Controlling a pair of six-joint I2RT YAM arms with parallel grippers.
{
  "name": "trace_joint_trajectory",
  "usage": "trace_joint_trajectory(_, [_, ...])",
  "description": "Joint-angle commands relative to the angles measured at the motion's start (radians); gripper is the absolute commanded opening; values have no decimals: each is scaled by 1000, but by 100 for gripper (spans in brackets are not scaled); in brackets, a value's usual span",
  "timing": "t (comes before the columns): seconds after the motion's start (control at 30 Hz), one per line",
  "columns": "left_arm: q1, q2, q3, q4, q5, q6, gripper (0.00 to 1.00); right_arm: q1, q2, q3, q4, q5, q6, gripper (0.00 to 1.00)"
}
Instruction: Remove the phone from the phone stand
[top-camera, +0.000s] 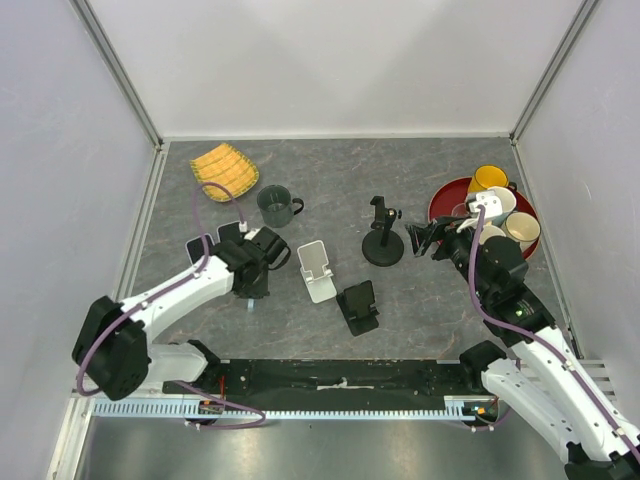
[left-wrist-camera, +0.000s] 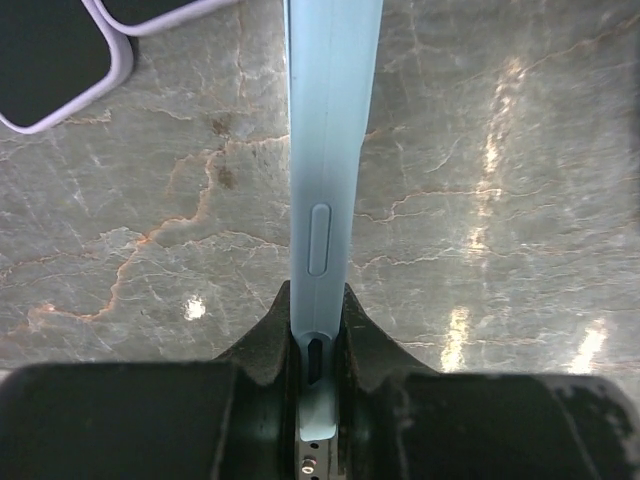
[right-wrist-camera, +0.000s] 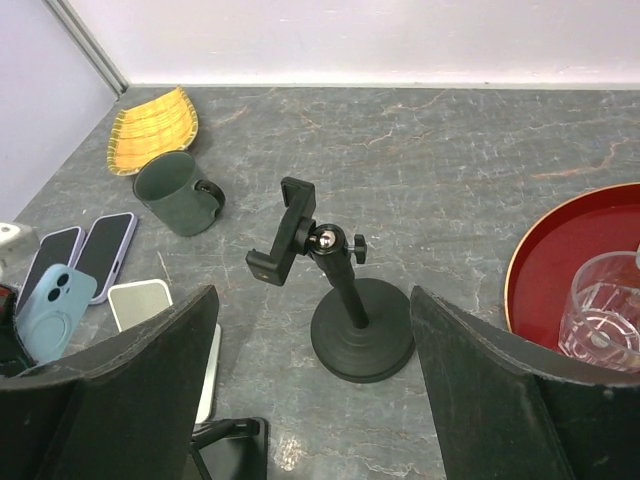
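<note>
My left gripper (left-wrist-camera: 318, 305) is shut on a light blue phone (left-wrist-camera: 330, 150), gripped edge-on by its lower end just over the grey marble table. In the top view the left gripper (top-camera: 255, 268) is left of an empty white phone stand (top-camera: 317, 270) and hides most of the phone. The right wrist view shows the blue phone (right-wrist-camera: 55, 305) at its left edge, back side showing. My right gripper (right-wrist-camera: 312, 300) is open and empty, facing a black clamp stand (right-wrist-camera: 345, 300) that holds nothing; in the top view the right gripper (top-camera: 432, 238) is just right of it.
Two lilac-cased phones (top-camera: 215, 238) lie flat behind the left gripper. A black folding stand (top-camera: 358, 306) is near the front centre. A green mug (top-camera: 277, 206) and a yellow dish (top-camera: 224, 171) are at the back left. A red tray (top-camera: 445, 196) with cups is at the right.
</note>
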Motion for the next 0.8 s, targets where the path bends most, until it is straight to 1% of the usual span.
trace_joint_trajectory(0.0, [-41, 71, -5, 29, -39, -38, 2, 5, -9, -6, 17, 32, 2, 85])
trace_joint_trajectory(0.17, [-78, 159, 12, 27, -67, -40, 2, 5, -3, -8, 15, 40, 5, 85])
trace_joint_trajectory(0.3, [-104, 225, 23, 18, -82, -44, 7, 5, -4, -9, 17, 43, 5, 85])
trace_joint_trajectory(0.4, [-115, 236, 26, 17, -85, -48, 14, 5, -1, -11, 15, 41, 5, 84])
trace_joint_trajectory(0.43, [-115, 237, 26, 18, -85, -49, 18, 5, 2, -11, 15, 40, 5, 85])
trace_joint_trajectory(0.5, [-117, 239, 27, 17, -84, -48, 22, 5, 3, -11, 15, 40, 5, 85])
trace_joint_trajectory(0.6, [-126, 228, 30, 21, -67, -49, 32, 3, 6, -11, 15, 38, 8, 85])
trace_joint_trajectory(0.63, [-127, 225, 33, 24, -61, -48, 41, 3, 10, -11, 15, 38, 6, 85])
trace_joint_trajectory(0.67, [-135, 223, 35, 27, -47, -48, 42, 3, 14, -11, 18, 37, 6, 85])
trace_joint_trajectory(0.7, [-138, 220, 38, 36, -41, -48, 47, 5, 16, -11, 17, 35, 6, 85])
trace_joint_trajectory(0.77, [-143, 213, 39, 47, -22, -46, 51, 3, 19, -12, 18, 28, 8, 85])
